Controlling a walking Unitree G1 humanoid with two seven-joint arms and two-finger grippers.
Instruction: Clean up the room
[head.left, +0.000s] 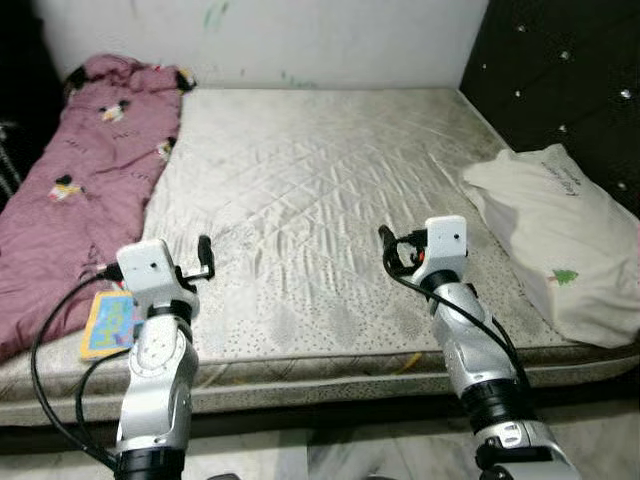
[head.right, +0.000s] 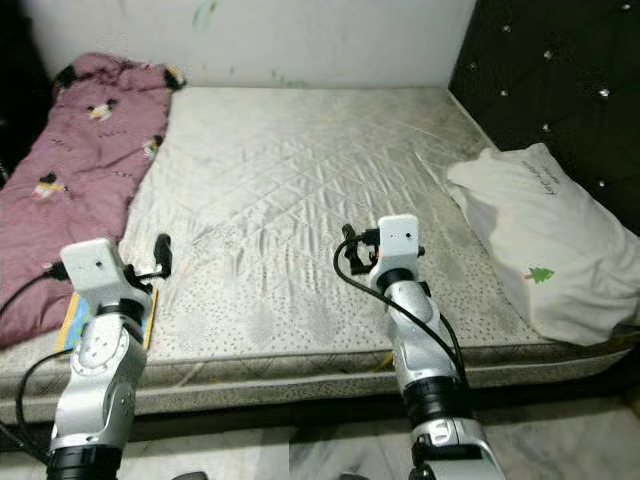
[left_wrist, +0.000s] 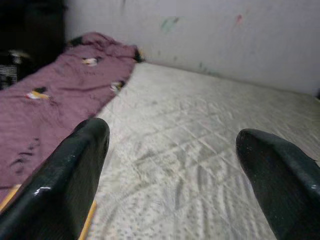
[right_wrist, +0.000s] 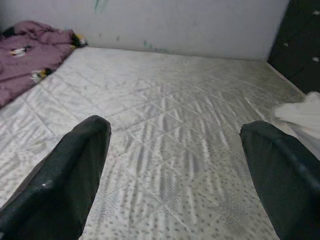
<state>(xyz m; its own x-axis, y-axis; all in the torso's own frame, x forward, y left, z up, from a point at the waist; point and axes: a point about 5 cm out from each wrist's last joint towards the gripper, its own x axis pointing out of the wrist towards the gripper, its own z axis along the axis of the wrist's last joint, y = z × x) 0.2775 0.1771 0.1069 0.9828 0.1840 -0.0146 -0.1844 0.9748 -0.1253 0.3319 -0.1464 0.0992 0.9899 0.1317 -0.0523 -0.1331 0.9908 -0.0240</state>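
1. The left gripper hangs with its two black fingers spread apart and nothing between them, well above the near edge of the bed.
2. The right gripper is likewise spread wide and empty, over the mattress middle, pointing toward the back wall.
3. Just beside the left arm, a flat picture book with a bright cover lies on the mattress edge, partly resting on the quilt.
4. The pink quilt, soft, rumpled and printed with small cartoon figures, is heaped along the bed's left side.
5. A plump white pillow sits at the right edge, against the dark tufted headboard.
6. The mattress cover is pale, diamond-stitched and creased.
7. Judged from this, tidying has hardly begun: quilt unfolded, book unstowed, pillow askew.
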